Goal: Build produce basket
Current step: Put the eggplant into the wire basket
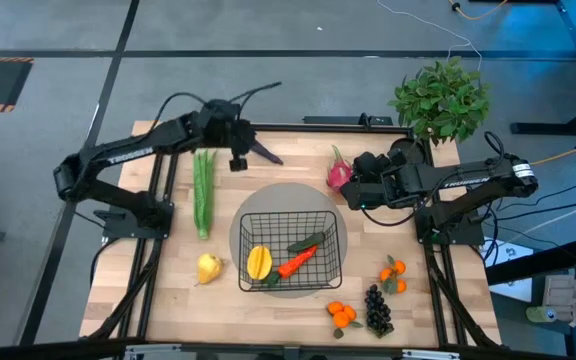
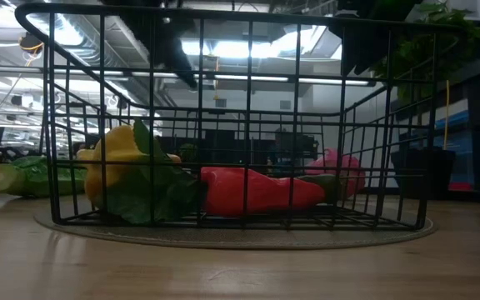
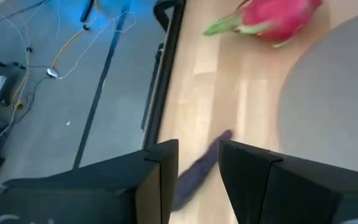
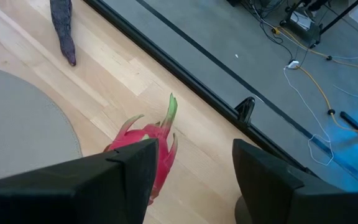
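The black wire basket (image 1: 290, 250) stands on a round grey mat and holds a yellow fruit (image 1: 258, 262), an orange carrot (image 1: 296, 262) and a green leafy piece. My left gripper (image 3: 197, 152) is open at the table's far edge. Its fingers hang high over the purple eggplant (image 3: 194, 177), which lies flat on the wood. My right gripper (image 4: 194, 149) is half open, high over the pink dragon fruit (image 4: 148, 155) lying on the table right of the mat. The fruit's near side is hidden behind one finger.
Long green stalks (image 1: 203, 190) and a yellow fruit (image 1: 208, 268) lie left of the basket. Small oranges (image 1: 343, 314), more oranges (image 1: 394, 272) and dark grapes (image 1: 378, 310) lie at the near right. A potted plant (image 1: 443, 98) stands at the far right corner.
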Action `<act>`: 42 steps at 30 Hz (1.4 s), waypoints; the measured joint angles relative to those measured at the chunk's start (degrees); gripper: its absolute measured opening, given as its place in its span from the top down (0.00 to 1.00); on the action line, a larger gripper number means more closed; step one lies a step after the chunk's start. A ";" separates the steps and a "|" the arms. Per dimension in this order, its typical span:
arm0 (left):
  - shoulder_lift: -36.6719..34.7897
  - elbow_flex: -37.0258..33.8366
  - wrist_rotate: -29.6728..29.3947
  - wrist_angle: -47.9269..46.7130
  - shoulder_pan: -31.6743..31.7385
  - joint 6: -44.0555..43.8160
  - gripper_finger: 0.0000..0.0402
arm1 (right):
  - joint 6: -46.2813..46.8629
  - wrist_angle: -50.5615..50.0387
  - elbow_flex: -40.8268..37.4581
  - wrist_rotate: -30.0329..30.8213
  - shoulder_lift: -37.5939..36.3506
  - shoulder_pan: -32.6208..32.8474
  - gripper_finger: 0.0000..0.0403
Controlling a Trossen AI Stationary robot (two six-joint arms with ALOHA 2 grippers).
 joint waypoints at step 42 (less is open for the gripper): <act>21.56 -0.03 5.22 15.89 9.60 0.89 0.57 | 1.65 1.09 0.00 -0.46 0.00 -0.02 0.49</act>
